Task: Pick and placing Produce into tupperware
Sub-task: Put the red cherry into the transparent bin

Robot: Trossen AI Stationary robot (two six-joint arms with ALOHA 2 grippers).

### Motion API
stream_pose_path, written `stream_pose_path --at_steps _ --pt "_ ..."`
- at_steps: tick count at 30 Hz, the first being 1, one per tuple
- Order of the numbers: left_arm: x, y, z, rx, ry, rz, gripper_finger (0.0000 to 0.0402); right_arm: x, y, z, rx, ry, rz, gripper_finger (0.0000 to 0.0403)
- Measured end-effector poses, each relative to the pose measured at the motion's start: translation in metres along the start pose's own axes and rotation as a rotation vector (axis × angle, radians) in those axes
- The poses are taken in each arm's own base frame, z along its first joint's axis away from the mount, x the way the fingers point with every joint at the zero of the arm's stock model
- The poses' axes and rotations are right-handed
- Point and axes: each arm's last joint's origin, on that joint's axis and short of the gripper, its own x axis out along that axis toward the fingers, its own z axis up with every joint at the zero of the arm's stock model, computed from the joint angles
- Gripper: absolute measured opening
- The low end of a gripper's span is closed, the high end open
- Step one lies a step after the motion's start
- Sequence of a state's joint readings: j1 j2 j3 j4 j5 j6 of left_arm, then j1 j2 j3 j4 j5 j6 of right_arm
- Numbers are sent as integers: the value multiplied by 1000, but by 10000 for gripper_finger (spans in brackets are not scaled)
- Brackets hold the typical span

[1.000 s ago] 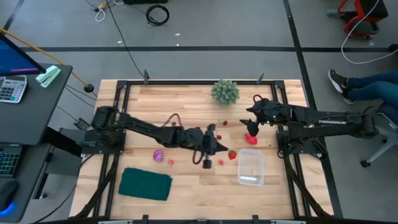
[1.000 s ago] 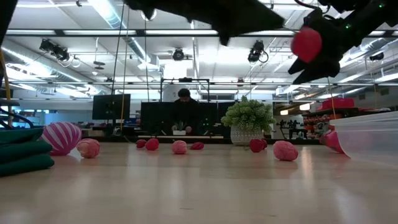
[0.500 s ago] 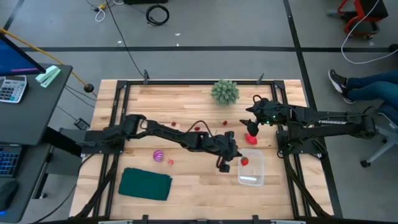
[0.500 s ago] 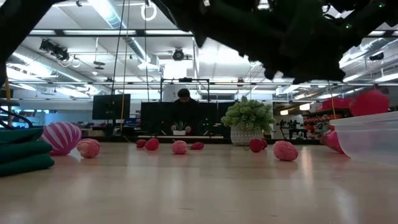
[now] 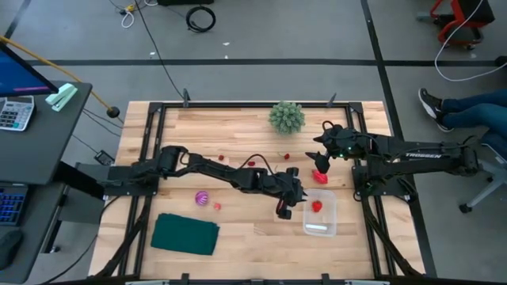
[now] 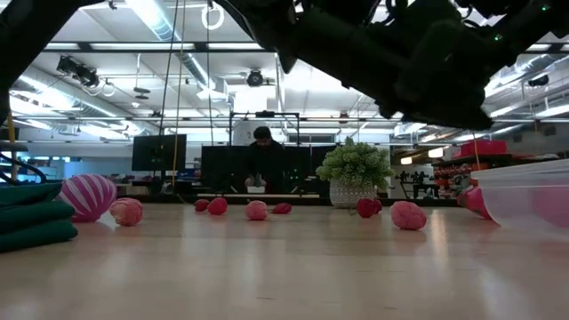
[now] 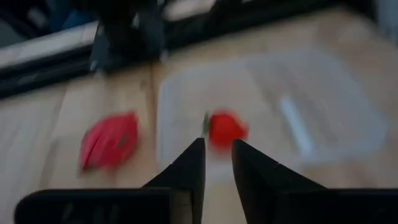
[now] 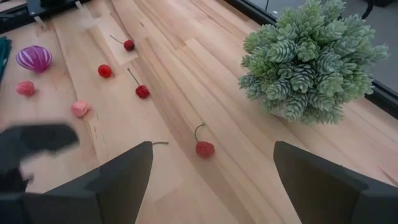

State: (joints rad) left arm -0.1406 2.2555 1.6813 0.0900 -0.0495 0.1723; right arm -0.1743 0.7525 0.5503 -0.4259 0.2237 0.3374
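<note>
The left gripper (image 5: 287, 207) is positioned just beside the near wall of the tupperware (image 5: 320, 228), on its left-arm side. Its fingers (image 7: 189, 168) are seen in the left wrist view set slightly apart, with nothing held between them. A red produce piece (image 5: 316, 206) now lies inside the tupperware, just ahead of the fingertips. One second ago this piece was held in the gripper, just short of the tub; half a second ago it was over the tub's rim. One item can therefore be judged as delivered, and the left gripper is free for the next pick.

The right gripper (image 5: 322, 158) is held above the table beyond the tub's far end, unmoved over the last second. Its fingers (image 8: 118, 177) are spread wide and empty. A larger red piece (image 5: 320, 176) lies on the table between this gripper and the tub.

Remaining produce is left well behind the left gripper: the purple-striped ball (image 5: 201, 197), a pink piece (image 5: 216, 206) beside it, and small cherries (image 8: 204, 149) near the green plant (image 5: 286, 116).

Motion blur softens the left wrist view, so the delivered piece cannot be identified precisely. In the low view the arms are shown only as dark silhouettes, and the tub is cut off at the frame edge.
</note>
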Motion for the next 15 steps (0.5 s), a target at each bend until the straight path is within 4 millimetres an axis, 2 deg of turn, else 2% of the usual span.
stream_pose_path --at_steps 2,5,10,15 --pt "-11 6 8 30 37 49 95 0 0 0 0 -1 0 344" --pt "-41 20 24 45 131 113 99 0 0 0 0 -1 0 344" --pt "-109 53 45 32 299 142 94 0 0 0 1 -2 1 344" --pt "-187 88 49 -115 474 196 84 0 0 0 2 -3 1 344"
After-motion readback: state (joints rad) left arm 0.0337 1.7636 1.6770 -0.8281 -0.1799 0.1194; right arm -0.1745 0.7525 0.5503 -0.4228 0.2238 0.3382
